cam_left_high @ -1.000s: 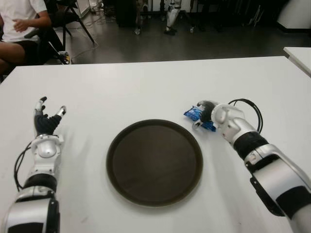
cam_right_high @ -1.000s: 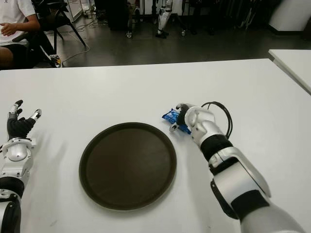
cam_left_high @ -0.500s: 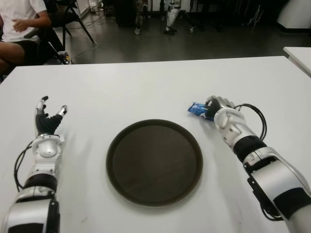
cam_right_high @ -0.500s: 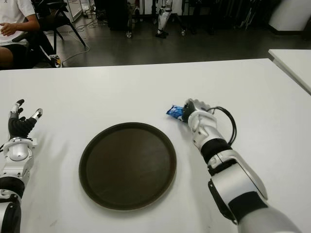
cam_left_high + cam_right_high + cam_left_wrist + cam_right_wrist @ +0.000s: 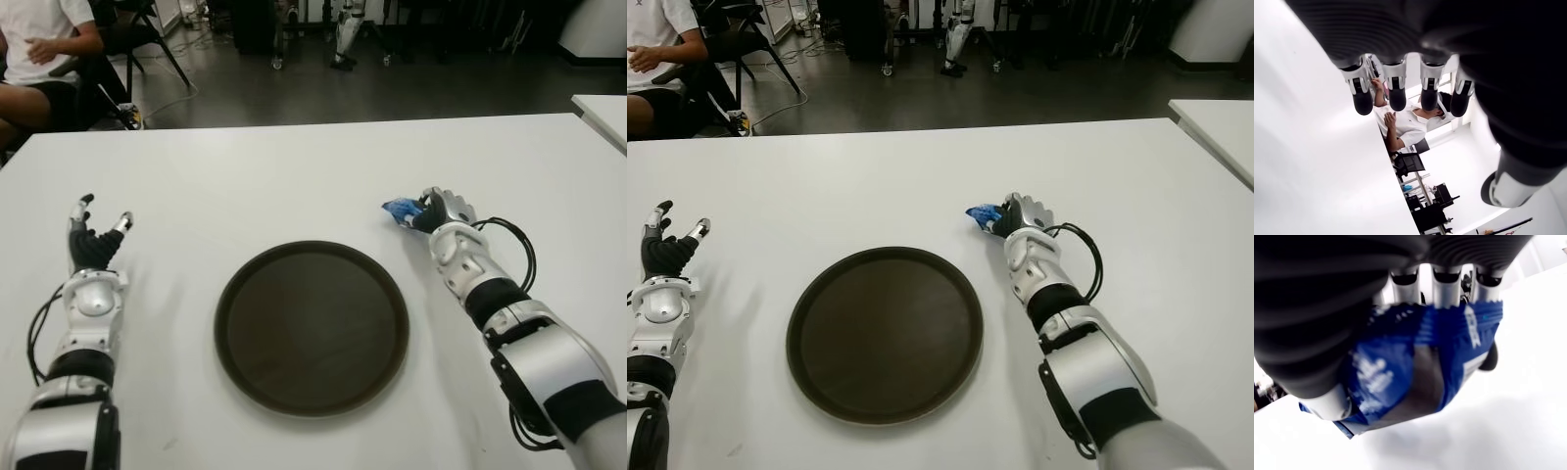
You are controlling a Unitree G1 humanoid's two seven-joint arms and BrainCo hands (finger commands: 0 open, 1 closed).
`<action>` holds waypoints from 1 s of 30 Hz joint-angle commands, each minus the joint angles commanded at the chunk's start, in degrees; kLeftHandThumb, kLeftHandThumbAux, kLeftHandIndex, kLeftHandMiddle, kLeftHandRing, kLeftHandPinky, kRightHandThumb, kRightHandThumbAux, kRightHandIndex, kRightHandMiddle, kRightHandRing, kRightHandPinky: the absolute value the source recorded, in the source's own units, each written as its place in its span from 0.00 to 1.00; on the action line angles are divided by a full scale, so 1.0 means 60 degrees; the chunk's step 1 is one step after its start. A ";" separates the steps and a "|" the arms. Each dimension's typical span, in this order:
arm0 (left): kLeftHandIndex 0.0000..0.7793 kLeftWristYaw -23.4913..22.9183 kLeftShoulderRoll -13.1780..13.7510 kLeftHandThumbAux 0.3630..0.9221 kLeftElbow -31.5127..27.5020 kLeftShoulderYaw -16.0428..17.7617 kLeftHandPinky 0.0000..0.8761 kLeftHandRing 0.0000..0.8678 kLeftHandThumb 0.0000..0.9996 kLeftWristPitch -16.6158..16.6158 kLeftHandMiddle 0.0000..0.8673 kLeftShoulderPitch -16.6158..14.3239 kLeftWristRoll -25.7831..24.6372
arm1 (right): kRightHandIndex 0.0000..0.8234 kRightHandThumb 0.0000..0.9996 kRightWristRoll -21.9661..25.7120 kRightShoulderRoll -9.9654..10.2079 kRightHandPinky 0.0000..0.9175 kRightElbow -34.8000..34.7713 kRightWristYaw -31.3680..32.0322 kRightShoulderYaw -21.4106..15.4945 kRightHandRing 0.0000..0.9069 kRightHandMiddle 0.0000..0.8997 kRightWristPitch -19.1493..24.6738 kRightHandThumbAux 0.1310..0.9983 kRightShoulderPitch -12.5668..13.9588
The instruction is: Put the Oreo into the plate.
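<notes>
A small blue Oreo packet [image 5: 401, 209] is held in my right hand [image 5: 431, 209], whose fingers are curled around it just beyond the far right rim of the plate. The right wrist view shows the crumpled blue wrapper [image 5: 1420, 362] pinched between fingers and thumb above the white table. The dark brown round plate [image 5: 312, 326] lies in the middle of the table with nothing in it. My left hand [image 5: 93, 235] shows far to the left of the plate, fingers spread and holding nothing.
The white table [image 5: 294, 186] stretches wide around the plate. A black cable [image 5: 511, 240] loops beside my right forearm. A seated person [image 5: 39, 54] is at the far left beyond the table. A second table corner [image 5: 602, 113] shows at the right.
My right hand has turned and lifted the Oreo packet slightly, carrying it a little farther from me and to the right. The left hand has not moved.
</notes>
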 joint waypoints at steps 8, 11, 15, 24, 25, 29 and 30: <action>0.00 0.0004 0.0006 0.56 0.0005 -0.0035 0.00 0.00 0.00 -0.0114 0.00 0.0022 0.0051 | 0.53 0.70 0.0104 0.0024 0.86 0.0010 -0.0040 -0.0094 0.87 0.88 0.0017 0.68 -0.0025; 0.00 -0.0006 0.0012 0.57 -0.0013 -0.0043 0.00 0.00 0.00 -0.0146 0.00 0.0036 0.0059 | 0.53 0.70 0.0123 0.0023 0.86 0.0011 -0.0045 -0.0099 0.87 0.88 0.0026 0.68 -0.0033; 0.00 -0.0055 0.0014 0.60 -0.0009 -0.0032 0.00 0.00 0.00 -0.0156 0.00 0.0041 0.0034 | 0.53 0.70 0.0159 0.0014 0.86 0.0009 -0.0029 -0.0092 0.87 0.88 0.0049 0.68 -0.0044; 0.00 0.0114 0.0016 0.53 0.0017 -0.0052 0.00 0.00 0.00 0.0064 0.00 -0.0018 0.0101 | 0.53 0.70 0.0296 0.0000 0.83 -0.0026 0.0170 -0.0166 0.85 0.86 0.0125 0.68 -0.0094; 0.00 0.0142 0.0019 0.52 0.0025 -0.0057 0.00 0.00 0.00 0.0074 0.00 -0.0024 0.0118 | 0.53 0.70 0.0307 0.0003 0.83 -0.0037 0.0169 -0.0181 0.85 0.86 0.0130 0.68 -0.0094; 0.00 0.0242 0.0019 0.51 0.0029 -0.0068 0.00 0.00 0.00 0.0061 0.00 -0.0028 0.0164 | 0.53 0.70 0.0348 0.0021 0.82 -0.0103 0.0146 -0.0273 0.85 0.86 0.0124 0.68 -0.0078; 0.00 0.0245 0.0023 0.51 0.0037 -0.0072 0.00 0.00 0.00 0.0054 0.00 -0.0029 0.0168 | 0.53 0.70 0.0383 0.0026 0.82 -0.0134 0.0127 -0.0326 0.84 0.86 0.0081 0.68 -0.0064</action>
